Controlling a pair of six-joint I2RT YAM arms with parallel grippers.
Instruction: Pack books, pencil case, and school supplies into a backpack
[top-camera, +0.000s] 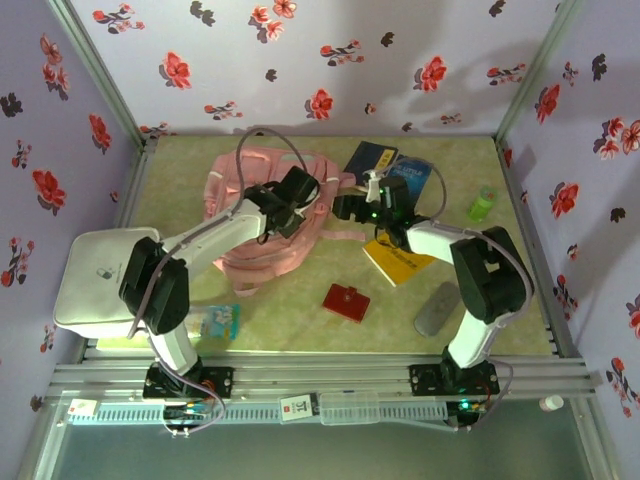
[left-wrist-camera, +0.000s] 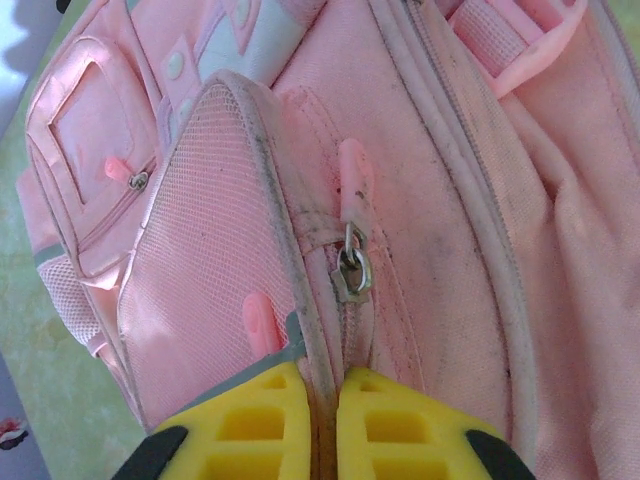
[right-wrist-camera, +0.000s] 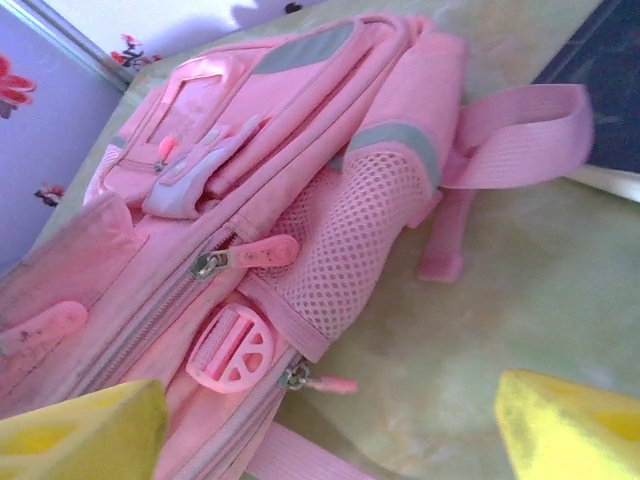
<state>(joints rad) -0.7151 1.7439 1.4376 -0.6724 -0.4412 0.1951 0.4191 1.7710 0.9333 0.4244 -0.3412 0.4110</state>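
Yellow fingers (left-wrist-camera: 262, 420) of the left gripper (left-wrist-camera: 322, 425) sit closest to the left wrist camera, pressed together on the grey-edged piping of the backpack (left-wrist-camera: 450, 250), just below a metal zip slider (left-wrist-camera: 352, 272). From above, the backpack (top-camera: 265, 255) lies on the table (top-camera: 300, 335) left of centre, with the left gripper on its upper part. The right gripper (right-wrist-camera: 325, 430) has its jaws wide apart and holds nothing; it is low over the table beside the backpack's mesh side pocket (right-wrist-camera: 370, 240). At the far side lie the navy book (top-camera: 370, 157) and the blue starry book (top-camera: 415, 175), overlapping. The yellow book (top-camera: 400, 262) lies partly under the right arm. Nearer the bases, the red square piece (top-camera: 346, 301) and the grey pouch (top-camera: 436, 308) lie apart.
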